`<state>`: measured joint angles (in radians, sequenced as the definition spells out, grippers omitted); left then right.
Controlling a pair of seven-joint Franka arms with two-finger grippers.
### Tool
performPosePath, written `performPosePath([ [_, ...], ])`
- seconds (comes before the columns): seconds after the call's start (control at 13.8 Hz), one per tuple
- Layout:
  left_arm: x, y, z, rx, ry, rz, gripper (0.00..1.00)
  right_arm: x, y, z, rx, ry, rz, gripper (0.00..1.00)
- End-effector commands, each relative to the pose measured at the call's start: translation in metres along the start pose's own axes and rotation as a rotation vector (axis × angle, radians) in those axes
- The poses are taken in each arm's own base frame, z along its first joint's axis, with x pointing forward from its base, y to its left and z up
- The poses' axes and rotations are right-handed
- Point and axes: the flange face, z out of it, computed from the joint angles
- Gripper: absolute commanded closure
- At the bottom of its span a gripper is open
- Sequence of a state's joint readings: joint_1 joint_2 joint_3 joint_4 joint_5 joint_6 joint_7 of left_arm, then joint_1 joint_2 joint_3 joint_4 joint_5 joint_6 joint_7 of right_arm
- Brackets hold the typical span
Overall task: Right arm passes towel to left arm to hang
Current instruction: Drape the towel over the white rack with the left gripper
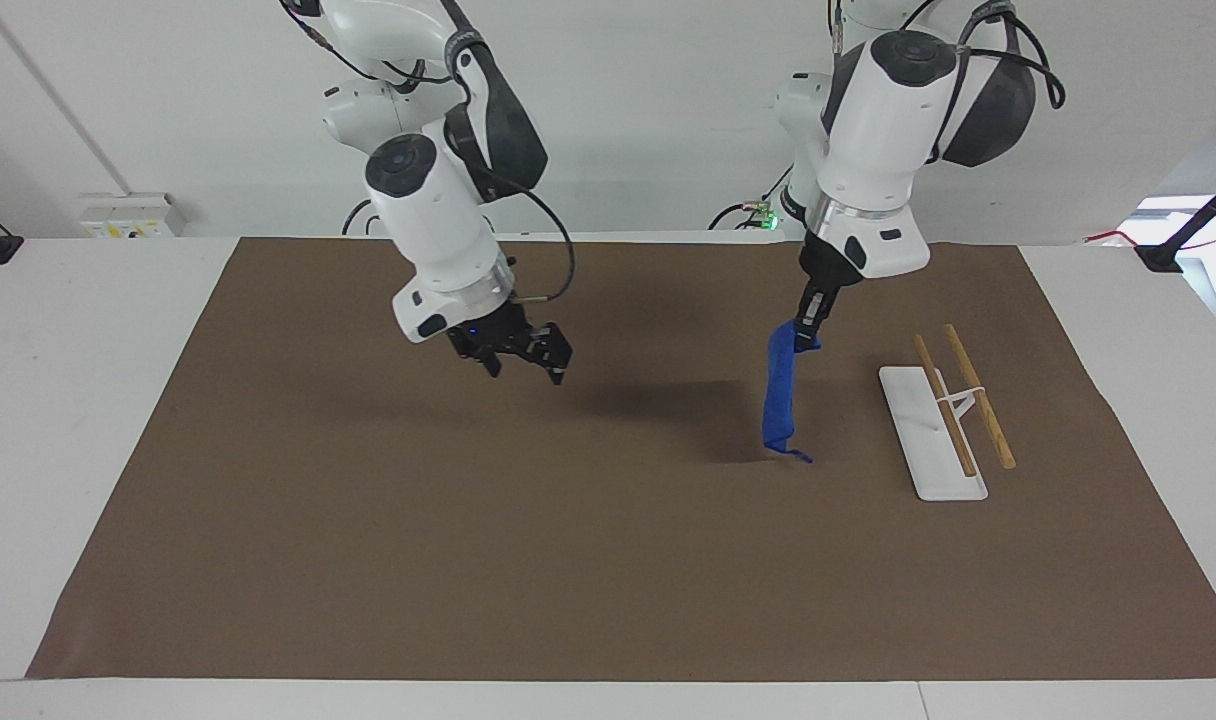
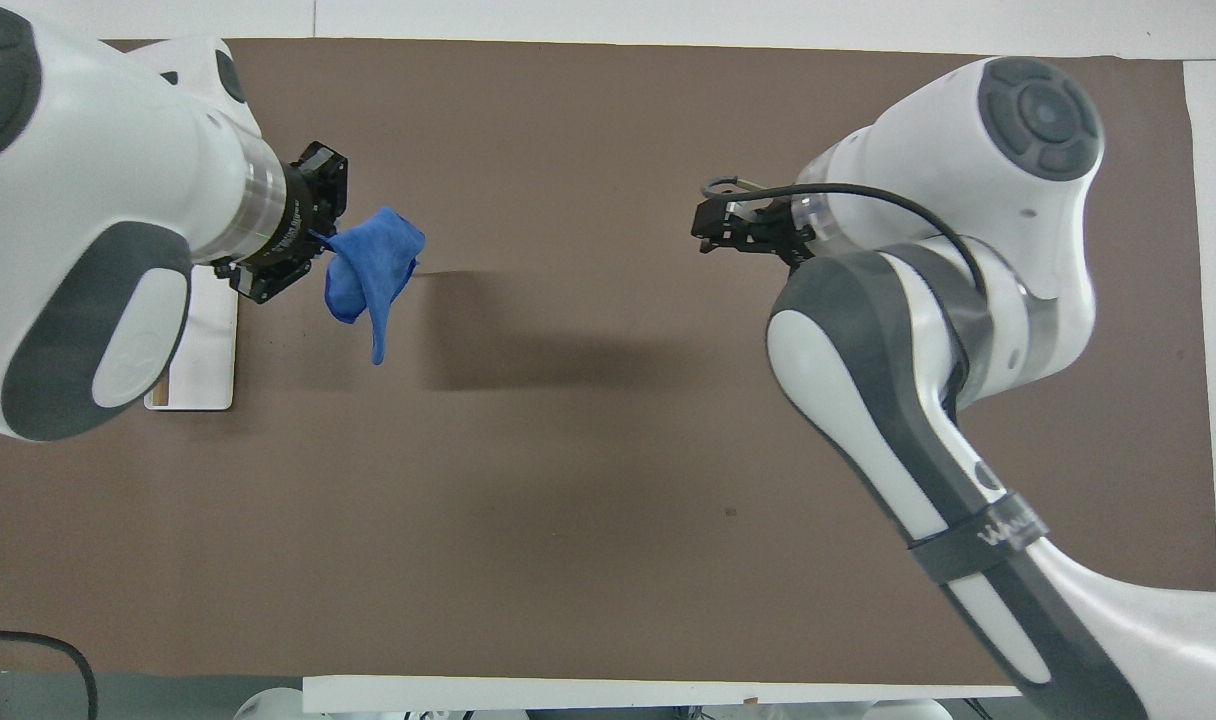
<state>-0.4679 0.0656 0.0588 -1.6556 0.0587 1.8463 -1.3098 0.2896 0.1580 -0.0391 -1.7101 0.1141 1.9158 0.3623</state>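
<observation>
Left gripper [image 1: 806,325] pinches the towel [image 1: 779,390] by one corner, beside the towel rack [image 1: 933,435]. The slack cloth may snag or slip off short of the rack's wooden rails. Right gripper [image 1: 523,363] hangs over the mat, fingers spread and empty.

right arm [image 1: 438,215]: glossy white shells, dark grey joint covers, round grey end cap, thin black cable looped at wrist, black claw [image 1: 524,364], small blue light | left arm [image 1: 873,170]: same white-grey build, black cables, black claw [image 1: 806,325]
</observation>
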Motion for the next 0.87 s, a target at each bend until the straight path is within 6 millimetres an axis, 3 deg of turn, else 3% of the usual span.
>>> performPosePath([
  [0.0, 0.059, -0.027, 0.011, 0.048, 0.02, 0.105, 1.0, 0.01, 0.072, -0.057, -0.118, -0.025, -0.127, 0.0],
  [0.15, 0.109, -0.061, 0.025, 0.066, 0.02, 0.16, 1.0, 0.004, 0.125, -0.111, -0.171, -0.054, -0.128, 0.0],
  [0.36, 0.184, -0.105, 0.029, 0.052, 0.053, 0.234, 1.0, -0.018, 0.168, -0.19, -0.217, -0.08, -0.198, 0.0],
  [0.44, 0.2, -0.117, 0.03, 0.061, 0.053, 0.27, 1.0, -0.022, 0.174, -0.201, -0.25, -0.09, -0.212, 0.0],
  [0.51, 0.211, -0.129, 0.034, 0.075, 0.047, 0.3, 0.99, -0.026, 0.17, -0.198, -0.257, -0.108, -0.228, 0.0],
  [0.58, 0.218, -0.139, 0.038, 0.099, 0.052, 0.323, 0.82, -0.032, 0.169, -0.197, -0.26, -0.124, -0.231, 0.0],
  [0.65, 0.22, -0.142, 0.036, 0.101, 0.055, 0.329, 0.38, -0.036, 0.167, -0.19, -0.255, -0.147, -0.232, 0.0],
  [0.73, 0.225, -0.147, 0.036, 0.104, 0.056, 0.321, 0.01, -0.045, 0.17, -0.186, -0.253, -0.162, -0.229, 0.0],
  [0.8, 0.225, -0.147, 0.036, 0.102, 0.058, 0.313, 0.0, -0.045, 0.173, -0.185, -0.252, -0.159, -0.231, 0.0],
])
